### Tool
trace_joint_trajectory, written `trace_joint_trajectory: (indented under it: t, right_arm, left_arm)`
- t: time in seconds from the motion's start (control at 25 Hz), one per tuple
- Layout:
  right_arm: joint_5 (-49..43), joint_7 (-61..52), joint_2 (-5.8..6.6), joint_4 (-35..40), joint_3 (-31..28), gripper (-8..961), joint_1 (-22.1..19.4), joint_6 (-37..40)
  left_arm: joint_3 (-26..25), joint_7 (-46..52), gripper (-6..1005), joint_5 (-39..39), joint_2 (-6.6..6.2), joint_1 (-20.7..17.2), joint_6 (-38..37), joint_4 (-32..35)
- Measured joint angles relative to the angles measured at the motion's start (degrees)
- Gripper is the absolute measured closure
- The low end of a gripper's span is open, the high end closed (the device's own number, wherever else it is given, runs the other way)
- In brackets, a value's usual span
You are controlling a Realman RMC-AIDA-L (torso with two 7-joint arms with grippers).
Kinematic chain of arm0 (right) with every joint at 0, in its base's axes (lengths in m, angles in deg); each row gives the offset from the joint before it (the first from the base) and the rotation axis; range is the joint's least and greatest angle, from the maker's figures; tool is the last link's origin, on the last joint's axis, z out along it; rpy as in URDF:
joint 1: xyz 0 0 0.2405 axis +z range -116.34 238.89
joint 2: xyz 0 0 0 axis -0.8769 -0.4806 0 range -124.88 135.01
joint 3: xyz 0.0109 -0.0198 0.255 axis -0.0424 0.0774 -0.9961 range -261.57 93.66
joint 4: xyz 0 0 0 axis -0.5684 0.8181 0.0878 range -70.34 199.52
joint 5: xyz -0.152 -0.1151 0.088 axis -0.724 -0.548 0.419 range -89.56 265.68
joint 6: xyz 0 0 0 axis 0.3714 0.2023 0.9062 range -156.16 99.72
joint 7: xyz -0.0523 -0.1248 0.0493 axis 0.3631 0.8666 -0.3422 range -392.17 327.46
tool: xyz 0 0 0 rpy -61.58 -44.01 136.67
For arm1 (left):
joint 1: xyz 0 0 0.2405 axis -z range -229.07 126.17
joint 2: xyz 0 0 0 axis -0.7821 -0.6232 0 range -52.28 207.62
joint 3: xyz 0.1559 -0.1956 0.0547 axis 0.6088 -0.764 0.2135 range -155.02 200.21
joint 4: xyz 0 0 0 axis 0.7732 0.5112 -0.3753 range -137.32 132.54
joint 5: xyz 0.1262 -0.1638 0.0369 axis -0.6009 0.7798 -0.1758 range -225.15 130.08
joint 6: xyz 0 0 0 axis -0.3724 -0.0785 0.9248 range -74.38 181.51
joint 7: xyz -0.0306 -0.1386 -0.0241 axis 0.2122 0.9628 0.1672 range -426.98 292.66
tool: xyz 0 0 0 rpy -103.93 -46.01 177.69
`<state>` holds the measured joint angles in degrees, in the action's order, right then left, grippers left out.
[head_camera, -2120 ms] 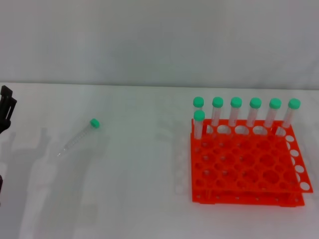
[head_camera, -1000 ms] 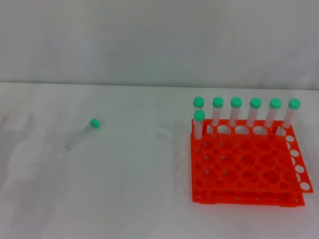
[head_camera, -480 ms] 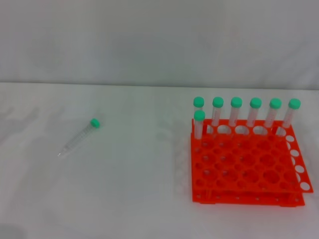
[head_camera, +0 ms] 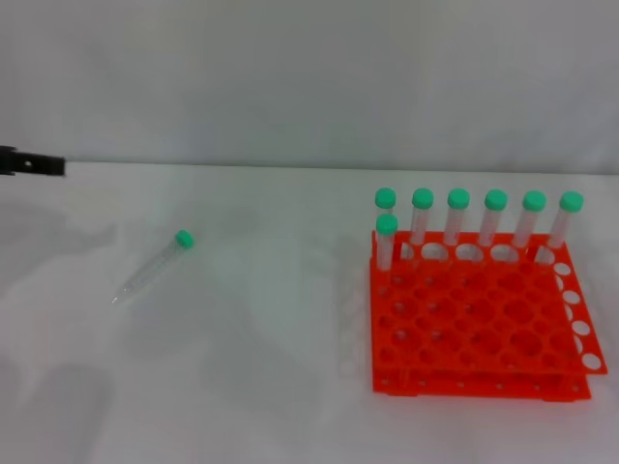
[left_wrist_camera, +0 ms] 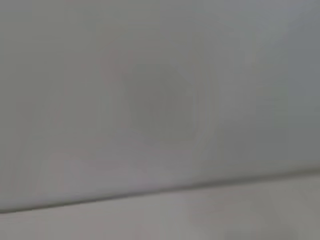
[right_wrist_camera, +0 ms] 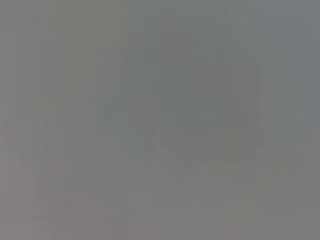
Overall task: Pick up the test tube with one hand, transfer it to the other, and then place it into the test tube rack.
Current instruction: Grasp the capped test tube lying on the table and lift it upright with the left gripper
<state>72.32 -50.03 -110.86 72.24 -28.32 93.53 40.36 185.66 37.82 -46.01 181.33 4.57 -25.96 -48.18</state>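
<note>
While the test tube (head_camera: 152, 267) lies loose on my tabletop (head_camera: 261, 329), well left of the rack (head_camera: 479, 319), my left pincer (head_camera: 29, 164) barely pokes in; can't tell its opening.

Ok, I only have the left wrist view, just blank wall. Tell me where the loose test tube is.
Observer: The test tube lies flat on the table, left of the test tube rack, cap end farther from the robot.
Operator: Give me the left gripper.
Observer: A black part of the left gripper shows at the head view's left edge, clear of the tube.
Operator: Now the rack's load.
Observer: Seven capped tubes stand in it: six in the back row, one in front.
</note>
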Motion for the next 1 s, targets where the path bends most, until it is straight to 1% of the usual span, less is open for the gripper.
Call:
trace_joint_trajectory:
  t: [0.16,0.24,0.32,0.36,0.44,0.48,0.64,0.72,0.8,1.0]
  right_arm:
    - [0.01,-0.06,-0.13,-0.06,0.02,103,-0.01,-0.02]
    - [0.01,-0.07,-0.16,-0.08,0.16,104,-0.01,-0.03]
    - [0.0,-0.07,-0.19,-0.22,0.22,104,-0.06,-0.02]
    - [0.01,-0.08,-0.22,-0.48,0.16,104,-0.11,0.06]
    - [0.0,-0.1,-0.26,-0.99,0.06,105,-0.15,0.22]
    - [0.01,-0.16,-0.27,-1.26,0.04,105,-0.16,0.29]
    - [0.01,-0.57,-0.27,-1.65,-0.02,106,-0.18,0.1]
    - [0.01,-0.61,-0.26,-1.66,-0.02,106,-0.18,0.1]
    - [0.01,-0.62,-0.26,-1.68,-0.01,106,-0.18,0.1]
    - [0.01,-0.62,-0.16,-1.68,-0.01,107,0.21,0.01]
  left_arm:
    - [0.01,0.18,112,-10.02,0.39,4.89,0.31,1.11]
    - [0.02,0.59,112,-14.05,1.05,6.76,1.14,1.92]
    - [0.03,1.29,112,-18.22,2.35,8.73,3.01,2.33]
    - [0.04,1.8,112,-20.25,3.27,9.64,4.29,2.49]
    - [0.05,2.57,112,-22.33,4.5,10.59,5.86,3.04]
    - [0.05,2.96,112,-23.33,5.27,10.93,6.65,3.77]
    - [0.06,3.95,112,-25.14,6.62,11.07,10.3,7.29]
    - [0.06,4.56,113,-25.68,6.95,10.59,11.84,8.96]
    - [0.05,5.19,113,-26.27,7.01,10.2,12.56,10.41]
    - [0.01,6.37,114,-27.3,7.09,9.32,13.68,11.59]
